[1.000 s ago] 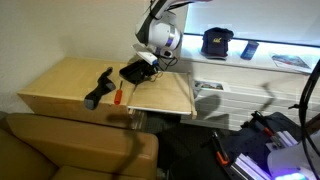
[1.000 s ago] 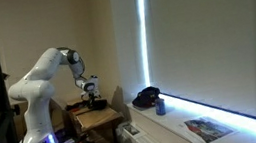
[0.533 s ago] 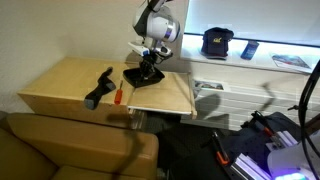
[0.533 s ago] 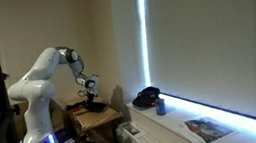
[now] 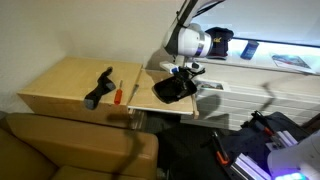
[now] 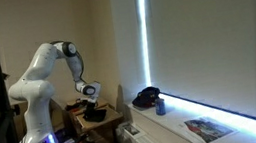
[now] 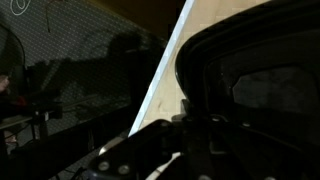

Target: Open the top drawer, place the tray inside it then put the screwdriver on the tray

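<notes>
The top drawer [image 5: 150,98] of the pale wooden cabinet stands pulled out, its flat light interior showing. My gripper [image 5: 181,73] is shut on the rim of the black tray [image 5: 172,90] and holds it tilted over the drawer's right part. Whether the tray touches the drawer floor I cannot tell. In the wrist view the tray [image 7: 262,75] fills the right side, with a strip of the drawer's wood [image 7: 168,75] beside it. The orange-handled screwdriver [image 5: 115,95] lies on the cabinet top, left of the drawer. In an exterior view the gripper [image 6: 92,106] and tray [image 6: 95,114] are small and dark.
A long black angled tool [image 5: 98,88] lies on the cabinet top [image 5: 60,85] beside the screwdriver. A white ledge [image 5: 255,65] behind carries a black cap [image 5: 217,42], a can and a magazine. A brown sofa [image 5: 70,150] stands in front. Cables and gear lie on my stand at the right.
My gripper has carried the tray from the drawer's back left to the right and downward, over the drawer's right part. The screwdriver and the black tool have not moved.
</notes>
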`<action>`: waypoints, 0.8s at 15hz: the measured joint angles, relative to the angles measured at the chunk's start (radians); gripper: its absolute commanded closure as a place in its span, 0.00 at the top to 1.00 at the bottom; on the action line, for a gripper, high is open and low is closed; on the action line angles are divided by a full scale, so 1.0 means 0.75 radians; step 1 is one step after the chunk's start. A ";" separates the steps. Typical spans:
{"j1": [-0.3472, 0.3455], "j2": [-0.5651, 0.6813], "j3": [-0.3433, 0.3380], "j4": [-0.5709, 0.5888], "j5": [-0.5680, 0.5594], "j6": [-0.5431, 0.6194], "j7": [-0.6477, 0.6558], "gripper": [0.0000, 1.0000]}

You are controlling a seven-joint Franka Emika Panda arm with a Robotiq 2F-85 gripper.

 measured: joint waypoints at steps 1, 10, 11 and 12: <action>-0.007 -0.032 -0.007 -0.069 0.019 0.076 -0.057 0.01; -0.500 -0.050 0.484 -0.300 0.311 0.818 -0.921 0.01; -0.596 -0.019 0.586 -0.288 0.312 0.839 -1.007 0.01; -0.674 0.015 0.671 -0.280 0.302 0.847 -1.079 0.01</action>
